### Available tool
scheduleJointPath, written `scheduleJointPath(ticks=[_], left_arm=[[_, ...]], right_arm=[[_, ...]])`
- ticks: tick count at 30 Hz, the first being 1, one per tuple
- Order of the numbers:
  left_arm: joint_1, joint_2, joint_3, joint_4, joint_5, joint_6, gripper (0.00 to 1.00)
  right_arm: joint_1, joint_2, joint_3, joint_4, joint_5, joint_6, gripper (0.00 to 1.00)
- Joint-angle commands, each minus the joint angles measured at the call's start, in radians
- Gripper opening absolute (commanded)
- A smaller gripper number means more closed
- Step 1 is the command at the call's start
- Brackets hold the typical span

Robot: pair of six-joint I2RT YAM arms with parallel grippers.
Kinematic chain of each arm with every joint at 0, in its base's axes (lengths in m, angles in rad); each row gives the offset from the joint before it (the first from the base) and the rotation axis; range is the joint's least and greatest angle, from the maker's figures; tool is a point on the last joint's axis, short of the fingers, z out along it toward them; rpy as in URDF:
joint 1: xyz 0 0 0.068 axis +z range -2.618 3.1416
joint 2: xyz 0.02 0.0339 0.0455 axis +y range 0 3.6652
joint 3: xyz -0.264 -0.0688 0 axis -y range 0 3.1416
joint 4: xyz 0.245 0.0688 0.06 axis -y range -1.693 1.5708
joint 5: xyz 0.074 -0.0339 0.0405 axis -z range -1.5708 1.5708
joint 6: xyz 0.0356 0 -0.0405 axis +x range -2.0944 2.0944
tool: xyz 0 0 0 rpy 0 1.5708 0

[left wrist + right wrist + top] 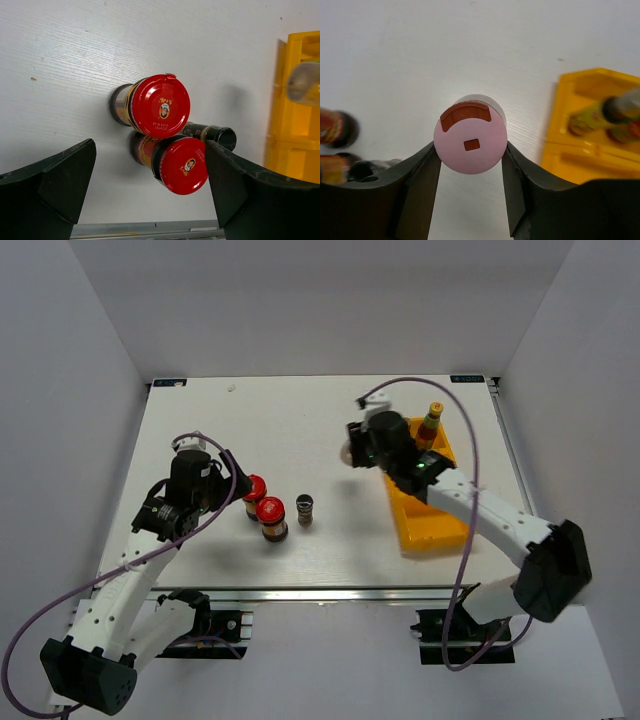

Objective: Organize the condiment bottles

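Right wrist view: red-lidded jars (334, 128) blurred and cut by left edge, bottles (594, 119) in yellow tray (561, 155) too blurred to tell apart; left wrist view: shaker (214, 135) half hidden behind jars, tray cropped at right; top view: pink-capped bottle (346, 456) mostly hidden under right gripper (353, 451).

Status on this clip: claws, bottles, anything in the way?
Right claw shut on pink-capped bottle, beside yellow tray. Left claw open over two red-lidded jars. Nothing seen between bottle and tray.

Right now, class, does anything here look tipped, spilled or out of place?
Nothing stands out. The two red-lidded jars and dark shaker stand upright on the table, the sauce bottle stands in the yellow tray, and the right gripper holds the pink-capped bottle.
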Motion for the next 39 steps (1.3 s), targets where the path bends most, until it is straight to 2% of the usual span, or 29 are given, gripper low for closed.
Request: scheduleJointPath(ticks=[1, 3, 11, 18, 24, 27, 28, 31, 39], left_arm=[[-0.003, -0.002, -0.014, 0.050, 0.003, -0.018, 0.98], [-0.003, 0.001, -0.012, 0.052, -0.002, -0.021, 0.98], [-0.003, 0.004, -0.017, 0.046, -0.017, -0.023, 0.98], [-0.003, 0.022, -0.014, 0.043, -0.005, -0.020, 0.98], [-0.003, 0.011, -0.017, 0.040, -0.016, -0.018, 0.98], [-0.003, 0.008, -0.017, 0.040, -0.017, -0.018, 0.98], [-0.003, 0.010, -0.019, 0.040, -0.017, -0.018, 0.98], [-0.003, 0.013, -0.017, 0.043, -0.014, -0.020, 0.98], [-0.005, 0.011, -0.017, 0.038, -0.019, -0.018, 0.98]], right_arm=[[-0.156, -0.138, -0.101, -0.048, 0.054, 0.086, 0.24], [-0.261, -0.203, -0.173, -0.056, 0.032, 0.115, 0.24], [-0.455, -0.261, -0.249, -0.099, 0.138, 0.154, 0.22], [-0.558, -0.139, -0.255, -0.067, 0.097, 0.180, 0.23], [-0.588, -0.034, -0.224, -0.074, 0.067, 0.194, 0.29], [-0.592, -0.027, -0.227, -0.076, 0.071, 0.205, 0.46], [-0.592, -0.028, -0.227, -0.079, 0.075, 0.208, 0.67], [-0.593, -0.042, -0.217, -0.096, 0.081, 0.220, 0.88], [-0.576, -0.232, -0.158, -0.139, -0.011, 0.139, 0.89]])
